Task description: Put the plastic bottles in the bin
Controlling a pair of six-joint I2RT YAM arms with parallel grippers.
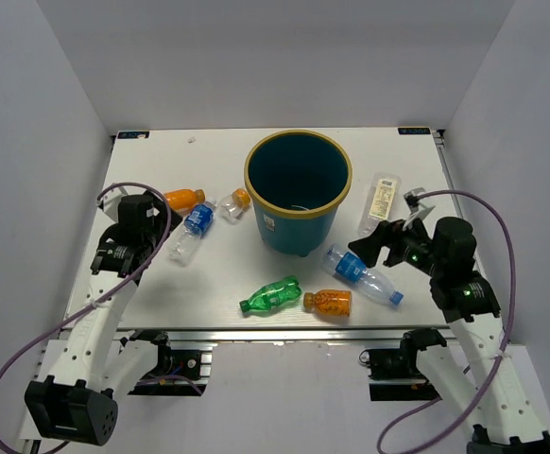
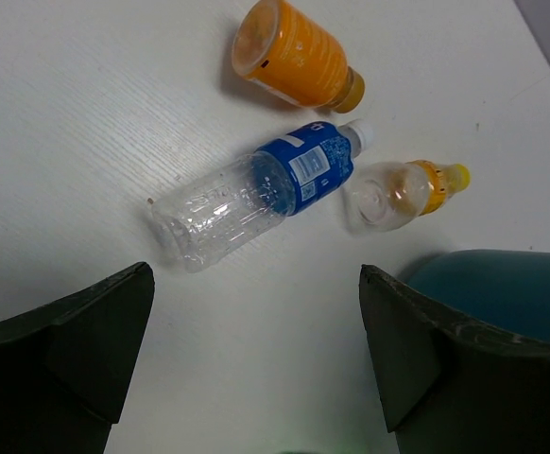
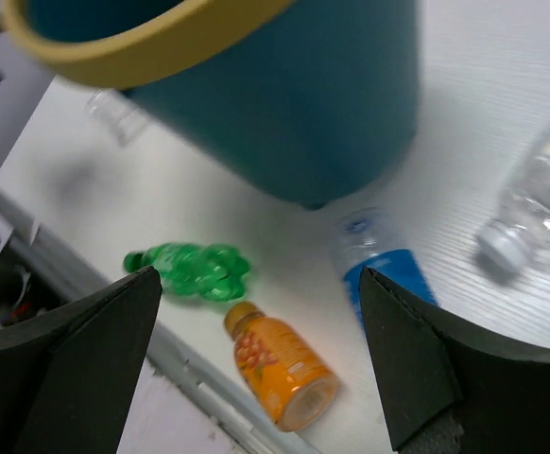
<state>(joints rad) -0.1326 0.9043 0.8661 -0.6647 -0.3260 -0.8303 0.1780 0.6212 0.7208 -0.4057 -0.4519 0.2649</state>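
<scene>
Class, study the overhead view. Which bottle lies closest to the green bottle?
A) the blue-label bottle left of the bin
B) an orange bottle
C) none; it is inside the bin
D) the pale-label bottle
B: the green bottle lies in front of the bin with an orange bottle close beside it.

White table (image 1: 209, 305), pale grey walls (image 1: 284, 57)

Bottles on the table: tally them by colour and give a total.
Orange bottles: 2
Clear bottles with blue labels: 2
Green bottle: 1
Clear bottle with pale label: 1
Clear bottle with orange neck: 1
Total: 7
</scene>
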